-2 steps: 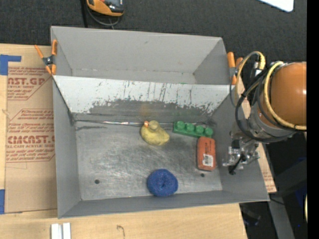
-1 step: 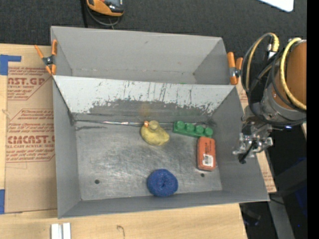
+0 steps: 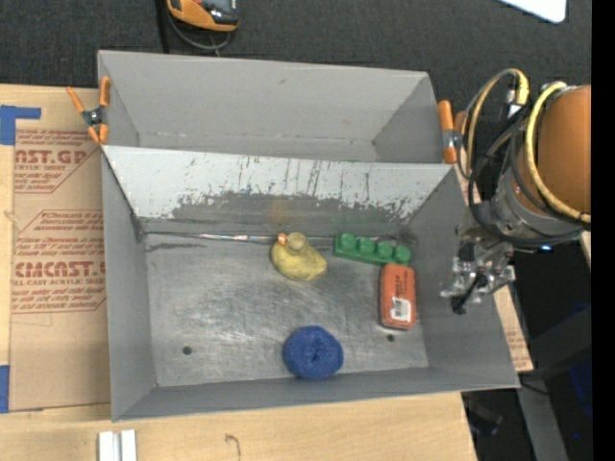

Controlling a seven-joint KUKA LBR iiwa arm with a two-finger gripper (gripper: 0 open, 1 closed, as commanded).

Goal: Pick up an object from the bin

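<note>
Grey bin (image 3: 125, 257) noted, four loose things on its floor. Gripper (image 3: 474, 279) is placed over the bin's right sloping wall; whether spread or pressed together cannot be told. Blue ball (image 3: 312, 351) at front centre. Yellow duck (image 3: 298, 258) by back wall, green brick (image 3: 372, 249) just beside. Orange block (image 3: 397, 296) lies nearest the gripper.

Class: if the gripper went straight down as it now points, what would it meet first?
Probably the bin's sloping right wall, not an object: the gripper hangs beside the orange block, to its right. Depth is unclear.
</note>
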